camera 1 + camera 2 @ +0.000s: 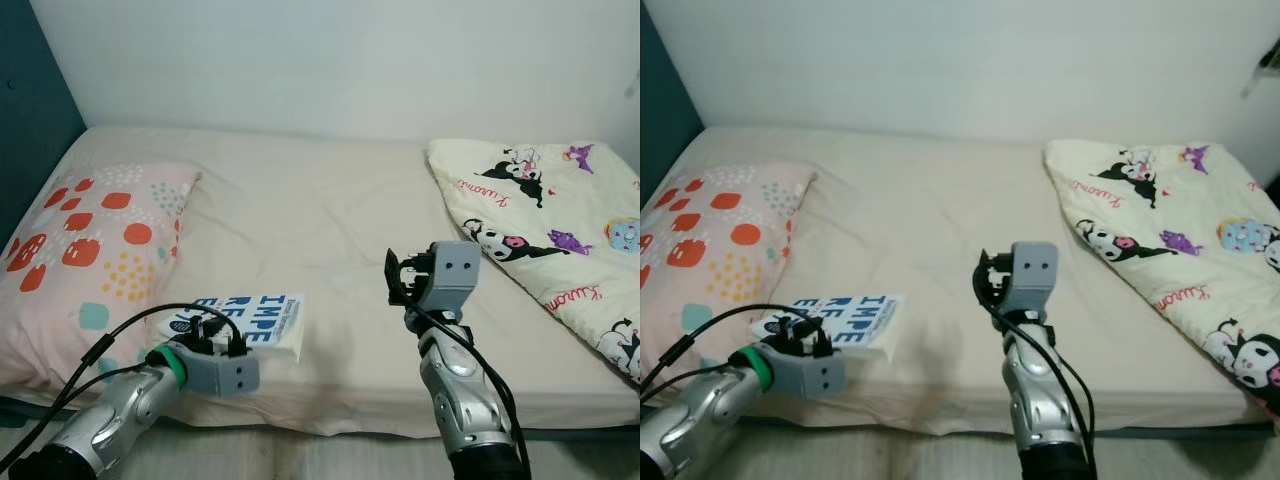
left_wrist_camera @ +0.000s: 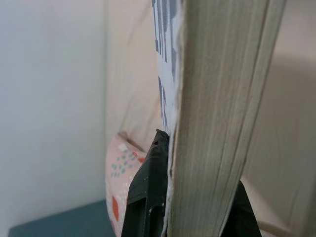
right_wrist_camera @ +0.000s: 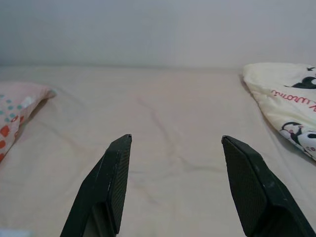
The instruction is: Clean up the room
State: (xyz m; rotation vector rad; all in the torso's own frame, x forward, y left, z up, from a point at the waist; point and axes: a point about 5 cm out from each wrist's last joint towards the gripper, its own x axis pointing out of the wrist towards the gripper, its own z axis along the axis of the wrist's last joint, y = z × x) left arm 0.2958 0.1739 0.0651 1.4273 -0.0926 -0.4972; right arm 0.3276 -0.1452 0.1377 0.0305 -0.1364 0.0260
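Near the front edge of the bed (image 1: 300, 210), the left gripper (image 1: 215, 338) is pinching a book (image 1: 258, 318) between its two black fingers (image 2: 148, 197), one on the cover and one on the back. That book is held up over the cream sheet just beside the pillow (image 1: 95, 250); it is a thick paperback with a white cover printed in big blue block letters, of which "IMPE" and, on the line below, something like "RFE" are readable, while the smaller print is too fine to read. From the left wrist, its rough-cut, off-white page edges are showing as a tall block. The pillow is looking soft and plump, pale pink with red, orange and teal spots and dotted patches. The right gripper (image 3: 175, 185) is hovering over the smooth, lightly creased sheet near the bed's middle, its flat, wedge-shaped fingers spread wide and holding nothing. Toward the right side, a puffy cream quilt (image 1: 560, 230) is lying folded, printed with black-and-white cartoon figures, purple shapes and red cursive lettering that reads "Kuromi".
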